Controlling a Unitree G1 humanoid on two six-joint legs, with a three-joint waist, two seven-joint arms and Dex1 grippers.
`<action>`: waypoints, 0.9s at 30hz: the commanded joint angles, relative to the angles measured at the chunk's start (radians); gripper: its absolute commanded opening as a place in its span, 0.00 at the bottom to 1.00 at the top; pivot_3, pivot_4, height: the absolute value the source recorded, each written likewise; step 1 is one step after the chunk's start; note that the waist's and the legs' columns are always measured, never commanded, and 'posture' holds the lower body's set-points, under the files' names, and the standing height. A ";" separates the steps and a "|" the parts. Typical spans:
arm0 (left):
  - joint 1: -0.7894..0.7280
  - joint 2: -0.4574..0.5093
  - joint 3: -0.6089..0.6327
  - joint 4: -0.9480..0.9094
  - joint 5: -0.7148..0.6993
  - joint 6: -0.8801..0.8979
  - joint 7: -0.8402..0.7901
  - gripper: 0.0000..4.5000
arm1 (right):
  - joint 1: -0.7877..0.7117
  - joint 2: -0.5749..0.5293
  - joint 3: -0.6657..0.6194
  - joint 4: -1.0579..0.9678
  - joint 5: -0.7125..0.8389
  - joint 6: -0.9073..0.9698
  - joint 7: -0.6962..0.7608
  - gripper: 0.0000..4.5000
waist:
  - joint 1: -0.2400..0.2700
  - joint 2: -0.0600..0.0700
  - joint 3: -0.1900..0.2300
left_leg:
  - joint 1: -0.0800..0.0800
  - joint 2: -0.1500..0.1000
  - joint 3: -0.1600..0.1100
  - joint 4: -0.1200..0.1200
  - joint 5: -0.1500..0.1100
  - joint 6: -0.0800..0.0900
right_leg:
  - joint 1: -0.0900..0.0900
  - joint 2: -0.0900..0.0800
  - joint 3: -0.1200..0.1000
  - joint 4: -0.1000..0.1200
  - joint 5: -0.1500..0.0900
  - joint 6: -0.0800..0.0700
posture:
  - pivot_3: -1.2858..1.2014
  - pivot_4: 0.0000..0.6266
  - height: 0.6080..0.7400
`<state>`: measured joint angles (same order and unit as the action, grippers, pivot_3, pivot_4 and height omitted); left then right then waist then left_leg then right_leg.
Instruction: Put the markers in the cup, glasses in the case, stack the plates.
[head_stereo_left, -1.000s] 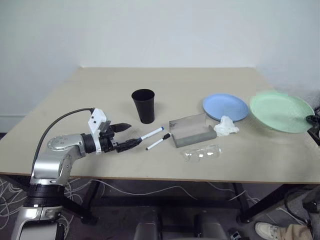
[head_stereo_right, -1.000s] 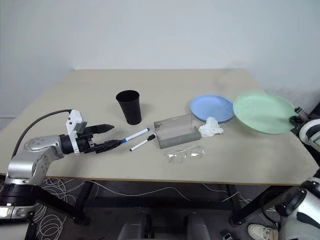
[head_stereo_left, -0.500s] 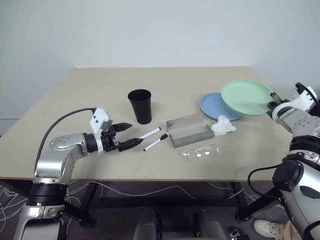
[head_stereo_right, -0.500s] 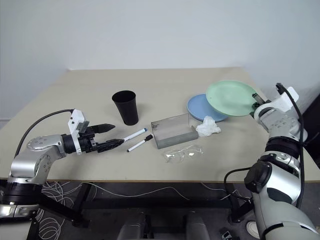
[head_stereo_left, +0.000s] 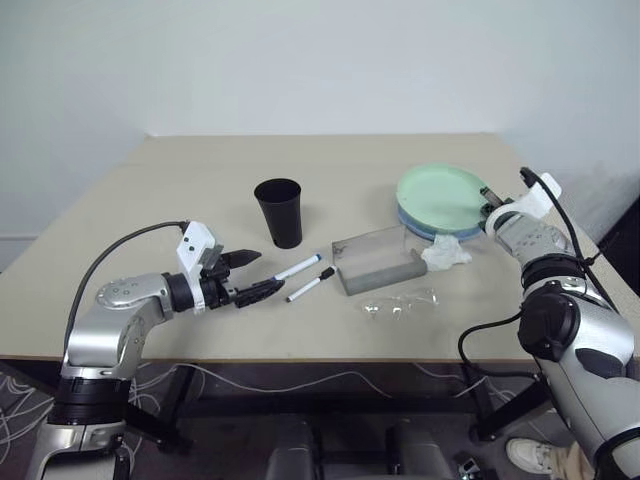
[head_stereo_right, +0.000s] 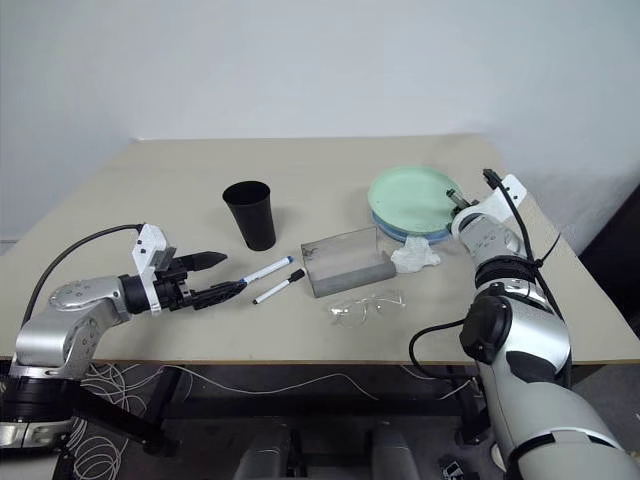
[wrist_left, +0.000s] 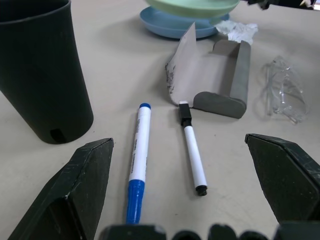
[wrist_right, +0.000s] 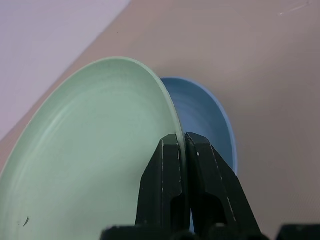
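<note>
My right gripper (head_stereo_left: 487, 197) is shut on the rim of the mint green plate (head_stereo_left: 440, 194), holding it tilted just above the light blue plate (wrist_right: 202, 115), which lies on the table. The black cup (head_stereo_left: 281, 212) stands upright left of centre. Two markers lie side by side in front of it, one blue-capped (wrist_left: 137, 165) and one black-capped (wrist_left: 192, 152). My left gripper (head_stereo_left: 262, 272) is open, low over the table, pointing at them from a short way off. The grey case (head_stereo_left: 378, 260) lies open, with the clear glasses (head_stereo_left: 402, 302) just in front of it.
A crumpled white tissue (head_stereo_left: 446, 252) lies between the case and the plates. The beige table (head_stereo_left: 200, 170) has bare room at the back and left. A wall stands behind the table's far edge.
My right arm has carried the green plate from the table's right side leftward, until it hangs over the blue plate. The left arm has stayed put.
</note>
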<state>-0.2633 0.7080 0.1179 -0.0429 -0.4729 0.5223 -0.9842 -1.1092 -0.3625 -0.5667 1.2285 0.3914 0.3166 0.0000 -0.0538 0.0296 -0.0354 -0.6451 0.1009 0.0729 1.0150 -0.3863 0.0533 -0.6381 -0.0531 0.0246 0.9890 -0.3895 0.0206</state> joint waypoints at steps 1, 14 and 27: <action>0.000 0.017 0.046 -0.047 -0.021 0.002 0.012 1.00 | -0.057 0.002 0.010 -0.011 0.003 -0.041 0.016 0.01 | 0.000 0.000 0.000 | 0.000 0.000 0.000 0.000 0.000 0.000 | 0.000 0.000 0.000 0.000 0.000 0.000 | 0.52 0.00 0.05; 0.002 0.017 0.050 -0.054 -0.027 0.006 0.024 1.00 | -0.064 -0.001 0.054 -0.025 -0.028 -0.085 0.047 0.88 | -0.001 0.000 0.000 | 0.001 0.000 0.000 0.000 0.000 0.000 | 0.000 0.000 -0.001 0.000 0.000 0.000 | 0.52 0.00 0.05; -0.008 0.010 0.035 -0.042 -0.026 0.008 0.021 1.00 | 0.220 -0.213 0.536 -0.725 -0.207 0.411 0.595 1.00 | 0.005 0.001 0.000 | 0.002 0.000 -0.001 -0.003 0.000 0.000 | 0.002 0.000 -0.003 -0.002 0.000 0.000 | 0.52 0.00 0.05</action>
<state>-0.2492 0.7097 0.1369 -0.0676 -0.4882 0.5364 -0.9615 -0.8934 -0.5294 -0.0558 0.6424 0.1750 0.6495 0.5288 -0.0486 0.0301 -0.0354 -0.6426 0.1008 0.0719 1.0127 -0.3863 0.0533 -0.6357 -0.0536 0.0212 0.9874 -0.3896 0.0204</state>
